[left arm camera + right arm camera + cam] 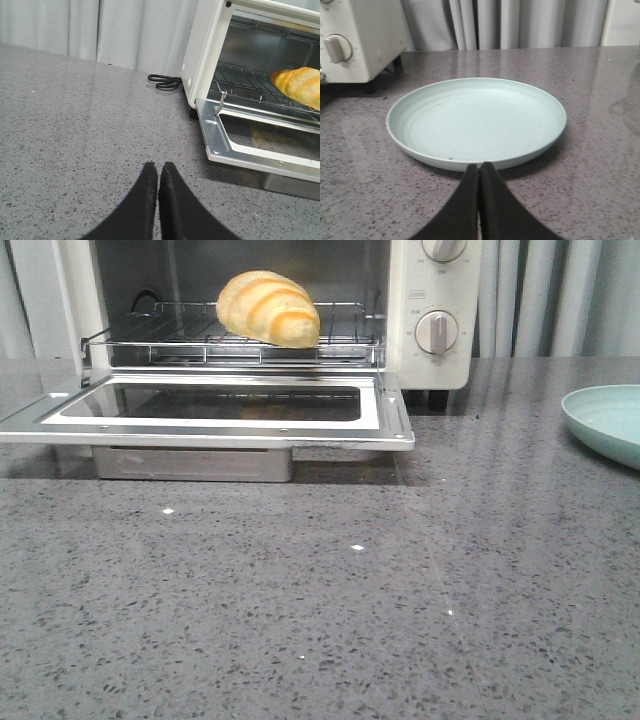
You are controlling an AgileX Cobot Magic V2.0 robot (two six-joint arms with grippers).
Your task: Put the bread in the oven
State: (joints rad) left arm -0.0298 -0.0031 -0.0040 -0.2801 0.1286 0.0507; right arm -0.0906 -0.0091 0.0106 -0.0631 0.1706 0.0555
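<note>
The bread [268, 308], a golden-yellow ridged roll, lies on the wire rack [150, 340] inside the cream-white oven [400, 320]. The oven's glass door [215, 405] hangs open and flat. The bread also shows in the left wrist view [300, 85], on the rack of the oven [200, 55]. My left gripper [158, 167] is shut and empty, over bare counter to the left of the oven. My right gripper [480, 166] is shut and empty, just in front of the plate's near rim. Neither gripper shows in the front view.
A pale teal plate [420, 115] sits empty on the grey speckled counter right of the oven, seen at the right edge of the front view [600, 420]. A black cable [164, 81] lies behind the oven's left side. Grey curtains hang behind.
</note>
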